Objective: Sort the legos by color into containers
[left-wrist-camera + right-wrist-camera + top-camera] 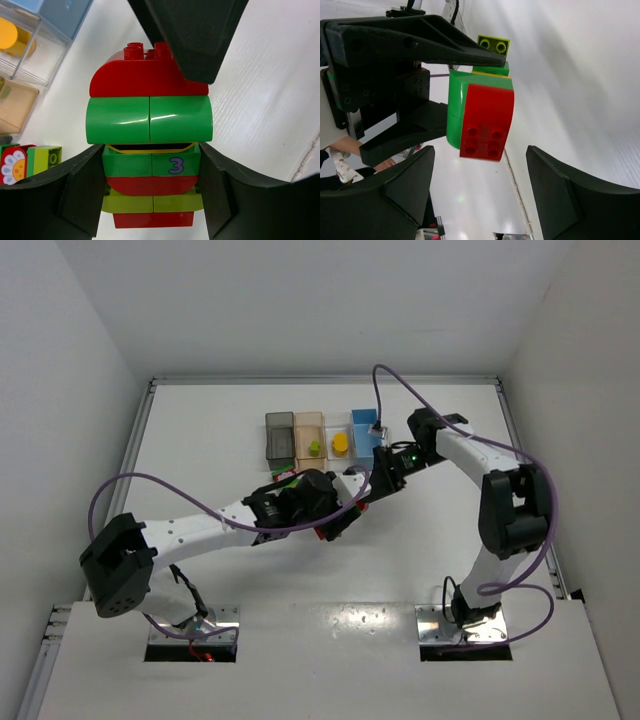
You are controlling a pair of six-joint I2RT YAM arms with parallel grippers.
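Separating stage: my left gripper (150,172) clamps the lego stack (150,120) near the containers (309,416); my right gripper (480,152), jaws spread, straddles its red end brick (487,120), which likely must next be pinched and pulled free.

White table (200,440), seemingly plain walls (60,360)
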